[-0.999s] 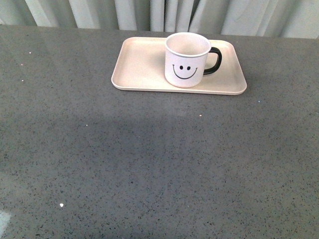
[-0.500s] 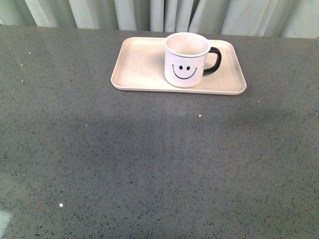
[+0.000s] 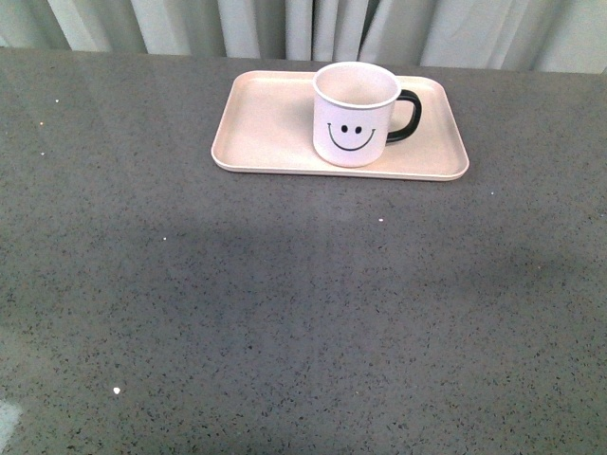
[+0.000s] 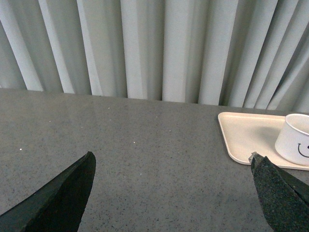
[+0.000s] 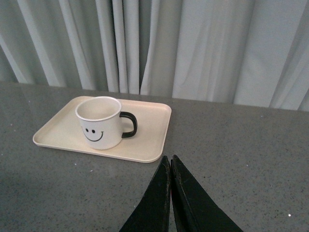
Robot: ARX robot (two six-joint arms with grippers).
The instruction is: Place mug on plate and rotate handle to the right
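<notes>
On the far half of the table [image 3: 285, 313], toward twelve o'clock from the robot's body, the plate [image 3: 266, 123] lies with its long axis running nine to three. The mug [image 3: 355, 116] stands upright on it, inside the rim and a little toward the three o'clock side of the plate's middle, smiley face turned toward the robot. The handle [image 3: 409, 116] projects at three o'clock — that is, to the right.

Neither arm appears in the front view. In the left wrist view the left gripper [image 4: 174, 193] shows two dark fingers [image 4: 58, 198] spread wide with bare table between them, holding nothing; the plate and mug sit off to one edge of that picture, well apart from the fingertips. In the right wrist view the right gripper [image 5: 171, 166] has its fingers pressed together with no visible gap and nothing between them. The mug lies ahead of it, well apart, with the handle on the side of the mug nearer that gripper.

Judgement: both parts of the task read as satisfied — mug on plate, handle right. Should any correction be wanted, the deciding relation is that the handle faces the right arm's side, so the right gripper looks the better placed of the two. It would have to spread its fingers first. No fault noted in the mug's seating.
</notes>
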